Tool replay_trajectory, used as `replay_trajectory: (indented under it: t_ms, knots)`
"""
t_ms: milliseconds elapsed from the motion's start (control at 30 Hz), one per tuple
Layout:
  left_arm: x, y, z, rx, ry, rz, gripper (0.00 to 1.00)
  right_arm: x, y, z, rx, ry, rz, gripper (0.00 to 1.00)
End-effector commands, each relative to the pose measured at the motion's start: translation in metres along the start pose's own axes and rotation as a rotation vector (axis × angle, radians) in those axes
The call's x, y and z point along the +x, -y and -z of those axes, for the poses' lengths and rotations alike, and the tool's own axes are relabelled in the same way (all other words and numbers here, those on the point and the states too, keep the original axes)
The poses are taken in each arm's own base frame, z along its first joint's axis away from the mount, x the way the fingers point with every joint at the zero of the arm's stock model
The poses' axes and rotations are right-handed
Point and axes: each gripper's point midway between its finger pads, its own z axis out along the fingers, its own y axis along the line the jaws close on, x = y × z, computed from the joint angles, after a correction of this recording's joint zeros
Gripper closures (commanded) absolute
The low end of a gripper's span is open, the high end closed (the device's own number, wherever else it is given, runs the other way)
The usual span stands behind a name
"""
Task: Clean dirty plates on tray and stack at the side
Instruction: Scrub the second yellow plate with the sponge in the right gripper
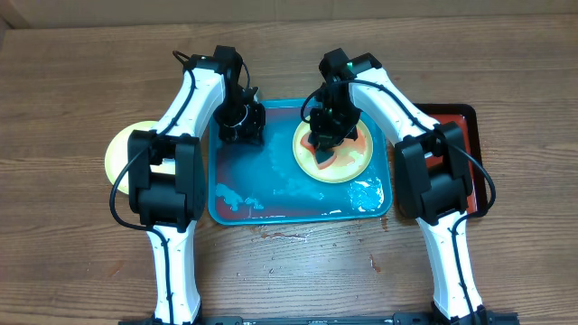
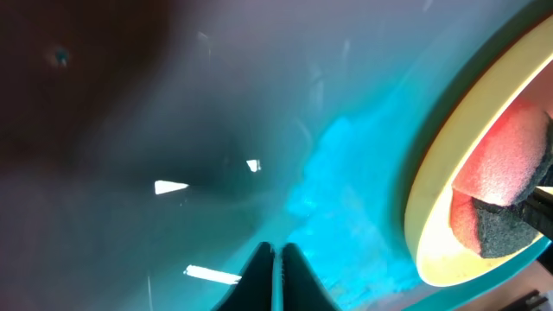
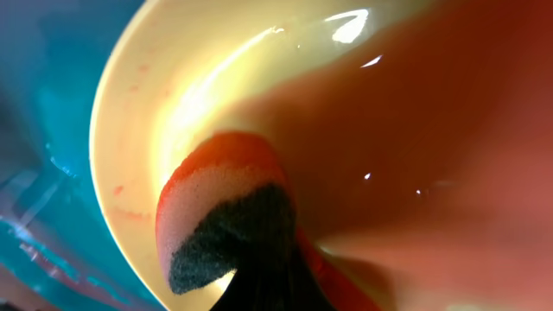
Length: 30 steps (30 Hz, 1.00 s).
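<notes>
Left pincer (image 1: 240,125): we are seeing it clenched. Its wrist view is showing the two fingertips pressed together with nothing between them, over the wet floor of the tray (image 1: 271,171) near its far left corner. Whether it is touching that floor we cannot tell.
Right pincer (image 1: 327,144): it is clamping a sponge (image 3: 216,216) by the dark scrub side, and the pink foam side is pressing on the yellow plate (image 1: 363,155).
Yellow plate: it is lying inside the tray, in the far right part, with red sauce covering much of its floor.
Second plate (image 1: 120,155): it is sitting on the table (image 1: 63,262) just left of the tray, partly hidden under the left arm.
Tray: it is lying mid-table between the two arms, carrying white suds (image 1: 366,192) along its near side.
Red tray (image 1: 459,117): it is peeking out behind the right arm, just beside the tray's right edge.
Overhead only: we are finding the second plate and the red tray there — neither wrist view is catching them.
Left wrist only: it is giving us the closed fingertips up close, plus the yellow plate's rim and the sponge from the side.
Right wrist only: it is showing the sauce film and the sponge's two layers — closer up than in the other two views.
</notes>
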Motion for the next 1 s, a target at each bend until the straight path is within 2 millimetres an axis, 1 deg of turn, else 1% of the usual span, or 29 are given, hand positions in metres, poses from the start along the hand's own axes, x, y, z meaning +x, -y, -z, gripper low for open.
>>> replay_trajectory:
  t_ms: [0, 67, 133, 233, 267, 300, 467, 533, 767, 833, 967]
  knots:
    - [-0.005, 0.013, 0.005, 0.013, 0.030, -0.034, 0.82, -0.010, 0.022, -0.004, 0.114, 0.051, -0.055, 0.96]
    - [-0.007, 0.018, 0.003, 0.019, 0.040, -0.039, 0.72, -0.009, 0.017, -0.014, 0.106, 0.038, -0.065, 0.96]
    - [-0.010, 0.024, 0.001, 0.021, 0.053, -0.038, 0.66, -0.007, 0.011, -0.025, 0.092, 0.022, -0.064, 0.96]
    - [-0.013, 0.033, -0.002, 0.026, 0.069, -0.028, 0.62, -0.005, 0.004, -0.038, 0.066, 0.000, -0.073, 0.96]
    - [-0.013, 0.036, -0.003, 0.027, 0.072, -0.023, 0.62, -0.005, 0.002, -0.039, 0.055, -0.003, -0.073, 0.96]
    - [-0.013, 0.038, -0.004, 0.027, 0.073, -0.017, 0.61, -0.005, 0.001, -0.042, 0.047, -0.008, -0.077, 0.96]
    - [-0.015, 0.045, -0.011, 0.031, 0.079, 0.003, 0.62, -0.007, 0.002, -0.040, 0.027, -0.006, -0.085, 0.96]
    - [-0.016, 0.046, -0.015, 0.033, 0.086, 0.009, 0.65, -0.008, 0.004, -0.039, 0.028, -0.007, -0.090, 0.96]
    - [-0.017, 0.043, -0.026, 0.038, 0.099, 0.010, 0.66, -0.009, 0.005, -0.038, 0.016, -0.008, -0.097, 0.96]
    - [-0.018, 0.043, -0.029, 0.039, 0.103, 0.007, 0.69, -0.009, 0.005, -0.038, 0.016, -0.009, -0.097, 0.96]
    - [-0.015, 0.047, -0.040, 0.041, 0.103, -0.013, 0.71, -0.009, 0.005, -0.038, 0.016, -0.009, -0.097, 0.96]
